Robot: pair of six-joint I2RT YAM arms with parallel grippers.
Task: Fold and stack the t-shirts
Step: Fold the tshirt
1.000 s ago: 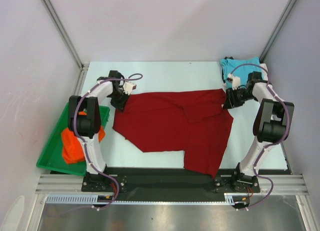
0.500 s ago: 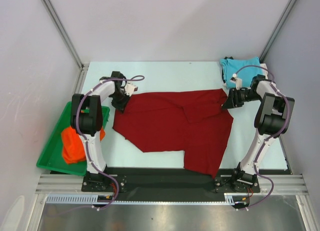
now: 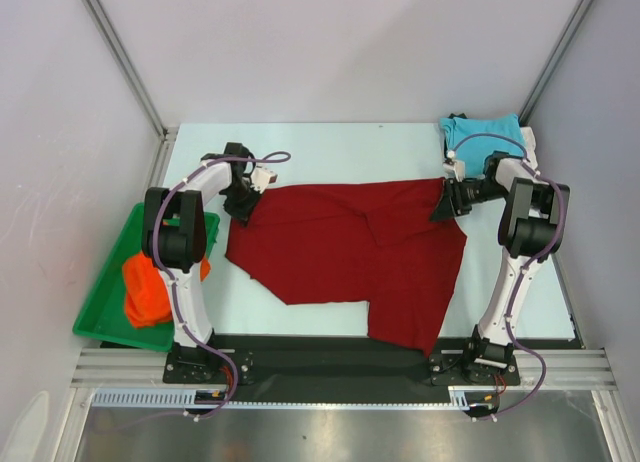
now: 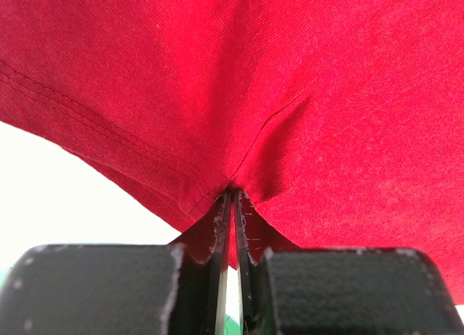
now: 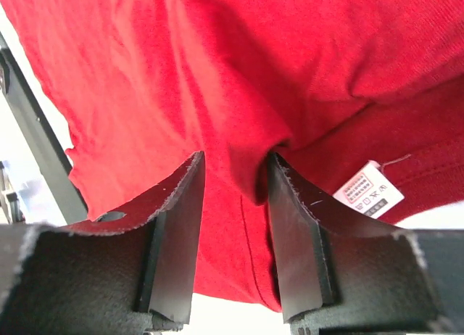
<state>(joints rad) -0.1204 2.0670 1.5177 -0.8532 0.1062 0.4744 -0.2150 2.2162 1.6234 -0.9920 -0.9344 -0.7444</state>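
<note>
While left gripper pinches dark red t-shirt at far-left corner, right gripper straddles far-right corner, jaws apart; shirt's long axis runs left-right between them.

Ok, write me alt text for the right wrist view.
A dark red t-shirt fills the view, with the right hand open and its two black fingers standing either side of a raised fold of the cloth. A small white care label sits at the shirt's edge on the right, and the pale table shows beyond it.
</note>
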